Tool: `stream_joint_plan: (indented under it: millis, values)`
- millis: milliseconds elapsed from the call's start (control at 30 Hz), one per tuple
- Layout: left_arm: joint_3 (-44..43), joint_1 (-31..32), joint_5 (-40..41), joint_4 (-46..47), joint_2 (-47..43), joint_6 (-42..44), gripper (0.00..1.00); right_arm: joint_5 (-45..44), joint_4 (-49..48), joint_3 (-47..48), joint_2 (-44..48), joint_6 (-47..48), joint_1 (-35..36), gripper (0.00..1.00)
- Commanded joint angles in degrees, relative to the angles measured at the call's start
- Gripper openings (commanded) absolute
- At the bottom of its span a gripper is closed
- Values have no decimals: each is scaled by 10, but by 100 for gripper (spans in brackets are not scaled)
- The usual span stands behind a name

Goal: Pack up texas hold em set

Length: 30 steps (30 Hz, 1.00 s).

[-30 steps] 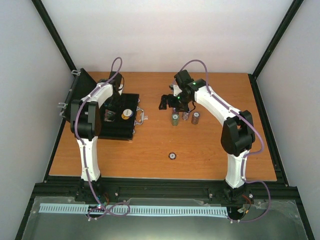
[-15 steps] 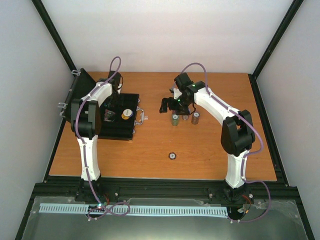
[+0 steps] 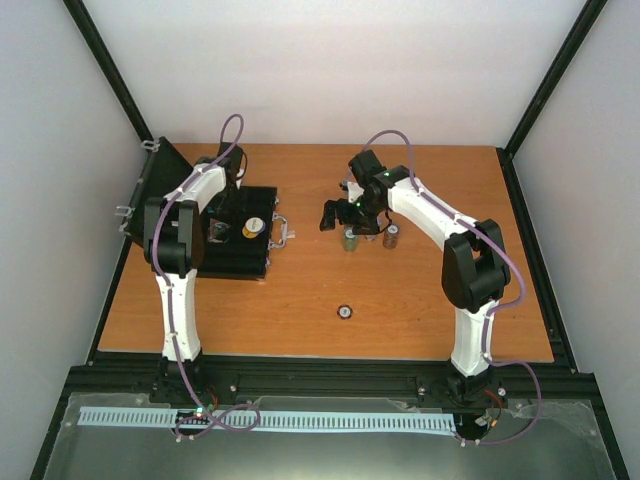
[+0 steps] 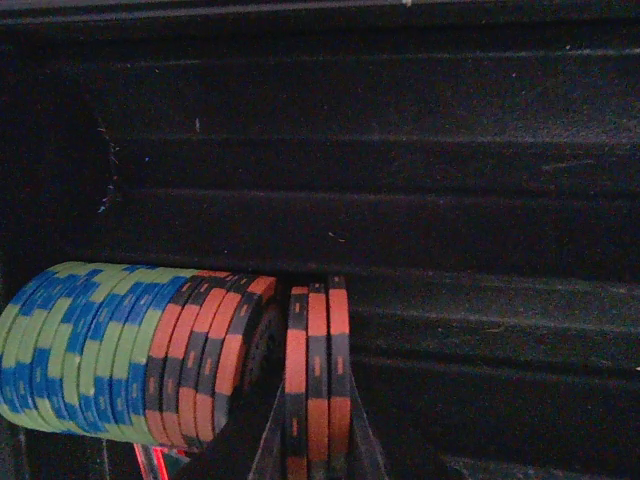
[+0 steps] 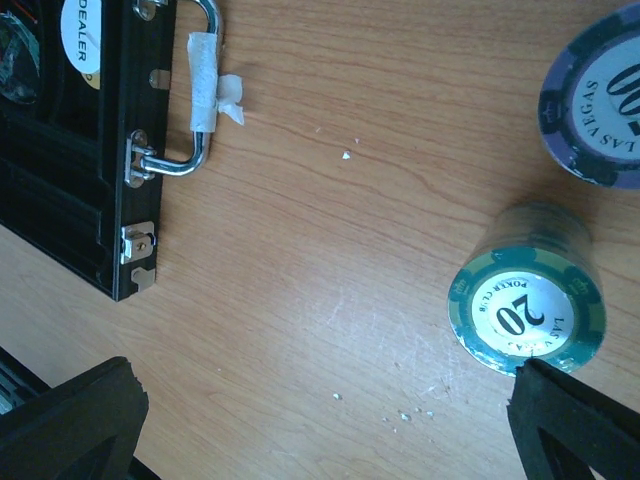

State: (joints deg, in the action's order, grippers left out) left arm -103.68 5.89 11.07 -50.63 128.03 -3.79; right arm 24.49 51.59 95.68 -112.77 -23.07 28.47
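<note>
The black case (image 3: 245, 248) lies open, and the left gripper (image 4: 316, 455) is down inside its grooved tray, fingertips (image 4: 364, 452) clenched on three orange-and-black chips (image 4: 316, 370) standing on edge between them. Just beside one finger, a row of chips (image 4: 110, 350), blue-green then orange-black, leans in the same groove. A dealer disc (image 5: 85, 35) also rests in the case. The right gripper (image 5: 325, 425) hangs over the table (image 5: 330, 250) with fingers spread wide and nothing between them. A green chip stack (image 5: 527, 315) stands at one fingertip (image 5: 575, 420), a purple stack (image 5: 600, 100) ahead of it, and the case's taped handle (image 5: 192, 90) ahead of the other finger.
</note>
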Motion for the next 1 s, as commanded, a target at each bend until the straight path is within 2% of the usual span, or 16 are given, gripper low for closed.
stream_joint_plan:
  millis: [0,100,233,600,967]
  values:
    - [-30,-7,25,-2,7,-2,15,4,-5,-8,16,10,-6,100]
    - [-33,-7,27,-4,3,-5,25,4,-5,-9,16,10,-7,100]
    - [-38,-7,32,-7,-2,-6,32,5,-7,-12,18,10,-6,100]
    - [-59,-7,43,-23,-9,-11,34,6,-11,-26,23,10,-7,100]
    - [-52,-8,104,-25,-8,-18,34,4,-10,-38,29,12,-7,100]
